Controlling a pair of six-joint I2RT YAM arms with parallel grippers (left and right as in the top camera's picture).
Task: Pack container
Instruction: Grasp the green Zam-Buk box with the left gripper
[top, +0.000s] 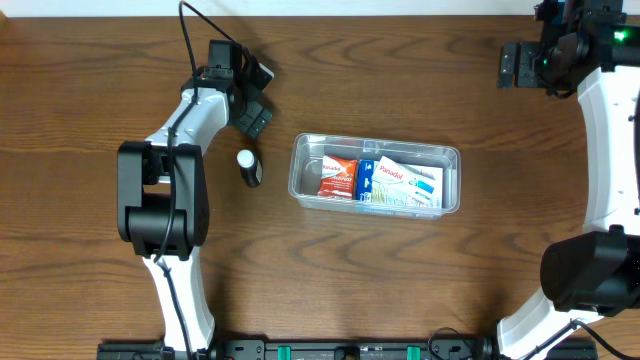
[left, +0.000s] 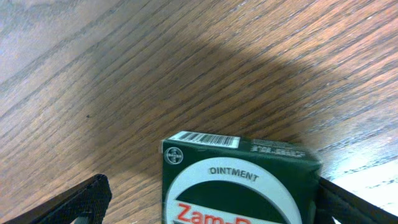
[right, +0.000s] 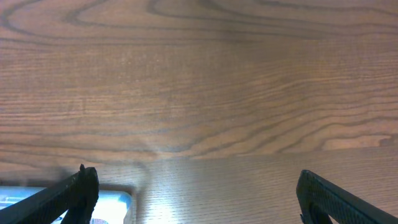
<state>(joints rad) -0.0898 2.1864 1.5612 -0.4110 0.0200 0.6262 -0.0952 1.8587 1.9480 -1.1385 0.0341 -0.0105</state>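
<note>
Packing partly done: the container (top: 297, 172) at table centre holds three boxes (top: 338, 178), my left gripper (left: 211, 191), jaws spread, straddles an ungripped ointment box (left: 239, 177), a small bottle (top: 248, 167) lies outside, and my right gripper (right: 196, 186) hangs released and empty.
</note>
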